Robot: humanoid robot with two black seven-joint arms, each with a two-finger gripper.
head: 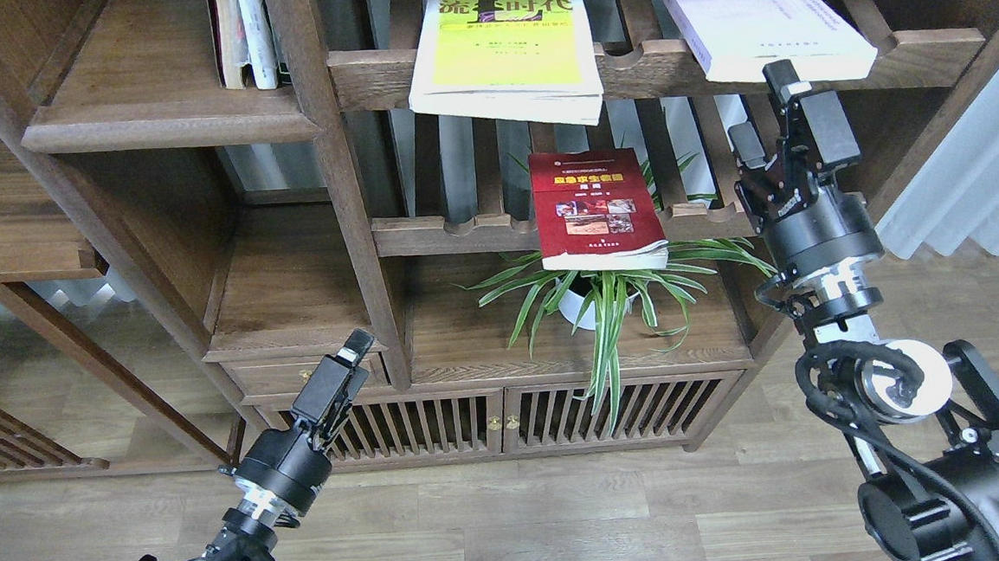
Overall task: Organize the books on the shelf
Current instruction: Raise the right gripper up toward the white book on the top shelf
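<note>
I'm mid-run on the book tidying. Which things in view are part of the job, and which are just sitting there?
Part of the job:
- yellow-green book, lying on the upper slatted rack
- lavender-white book, also on the upper rack, just above the right gripper
- dark red book, on the lower rack
- solid wooden shelf

Just sitting there:
- spider plant
- thin upright books
</note>
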